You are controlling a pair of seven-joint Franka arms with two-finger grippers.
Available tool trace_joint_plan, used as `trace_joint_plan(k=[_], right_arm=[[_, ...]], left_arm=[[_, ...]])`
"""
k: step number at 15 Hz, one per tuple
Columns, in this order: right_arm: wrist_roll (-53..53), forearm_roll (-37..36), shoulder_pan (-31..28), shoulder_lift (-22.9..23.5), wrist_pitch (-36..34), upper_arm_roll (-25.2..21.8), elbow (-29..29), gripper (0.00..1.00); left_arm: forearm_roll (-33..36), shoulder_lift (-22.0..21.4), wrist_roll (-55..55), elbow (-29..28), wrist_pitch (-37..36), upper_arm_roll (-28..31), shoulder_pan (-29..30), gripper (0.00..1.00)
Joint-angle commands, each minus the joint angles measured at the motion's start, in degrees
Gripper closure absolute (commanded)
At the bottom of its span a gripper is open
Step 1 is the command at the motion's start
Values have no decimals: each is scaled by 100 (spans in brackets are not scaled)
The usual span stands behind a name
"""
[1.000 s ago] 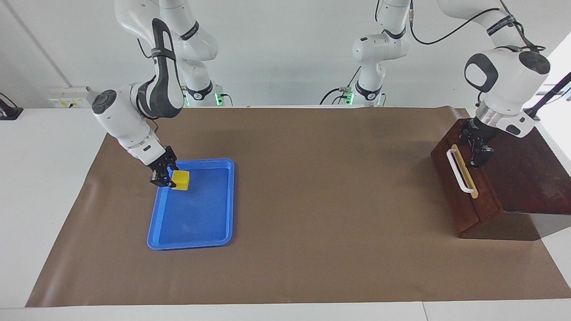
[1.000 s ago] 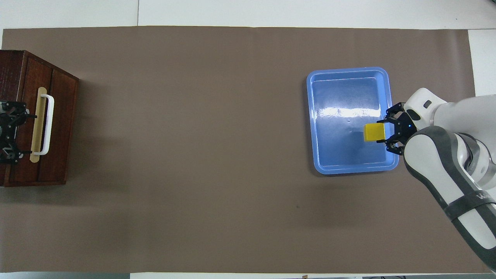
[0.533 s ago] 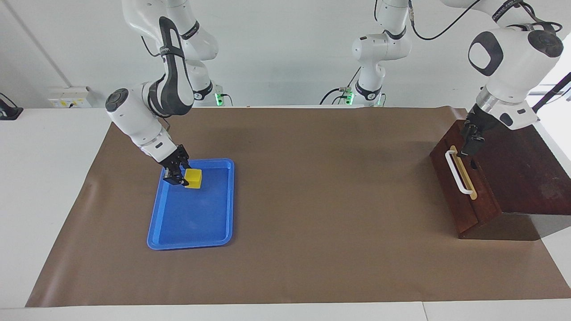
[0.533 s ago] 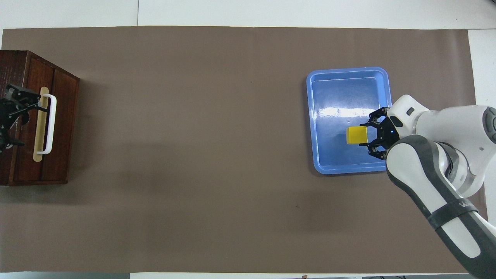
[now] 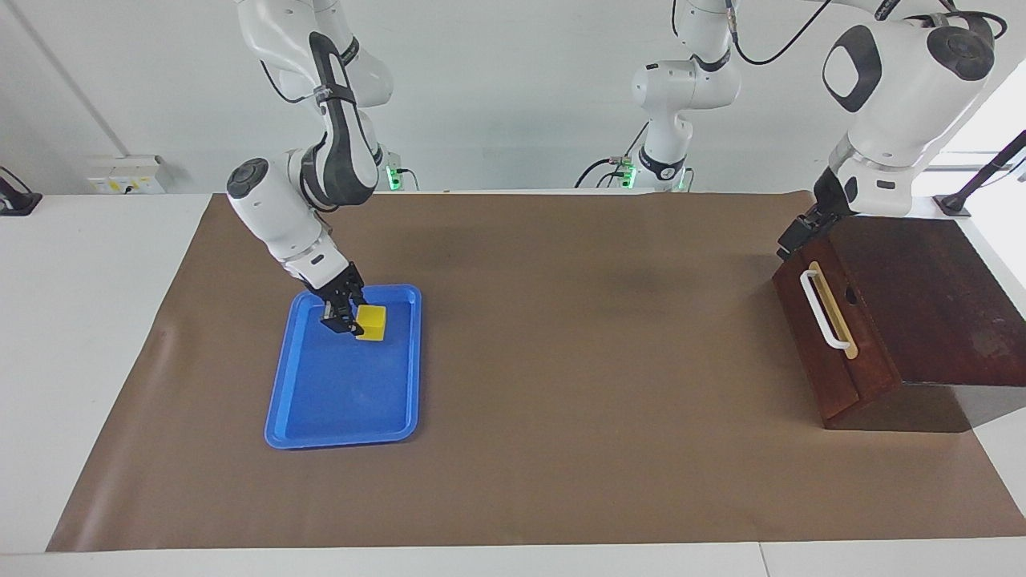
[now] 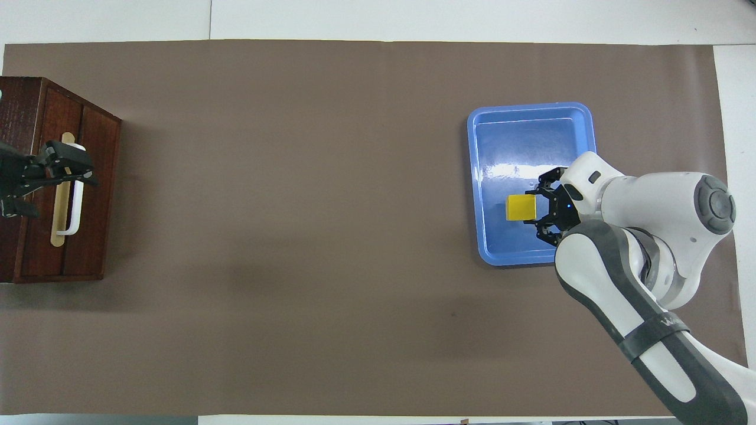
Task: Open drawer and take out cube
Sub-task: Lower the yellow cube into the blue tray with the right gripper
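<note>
Right pincer (image 5: 349,322), clamped on small yellow cube (image 5: 371,322) over blue plastic tray (image 5: 346,401); left pincer (image 5: 793,232) apart; early release risks bounce-out.

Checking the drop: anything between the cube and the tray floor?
Nothing visible. The right gripper, shut on the cube, holds it over the bare blue tray. The left gripper is open, beside the closed drawer.

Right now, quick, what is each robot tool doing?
Left tool: open, empty, over the drawer.
Right tool: shut on the cube, over the blue tray.
</note>
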Motion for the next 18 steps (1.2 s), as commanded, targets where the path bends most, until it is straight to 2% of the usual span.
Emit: trace_joint_plan(k=[1,6,14,15,16,18], right_arm=[[37,119,53,73,296,12,-143,100],[-104,293,-71,198,296,12,-143,100],[-833,778,-97,400,463,4,-152,100],[-825,787,-88,400,455,12,-152,37],[-807,795,-88,400,437,12,-152,0],[-807,796,-97,400,411,12,-143,0]], left_arm=[[-75,6,363,75,-236,92,-236,0],[-67,-3,1224,206,-578,74,-237,0],[-75,-100,1155,92,-535,83,-228,0],[-75,-100,1155,92,-535,83,-202,0],[-75,-100,1155,92,-535,101,-175,0],[-75,-109,1172,92,-587,92,-158,0]])
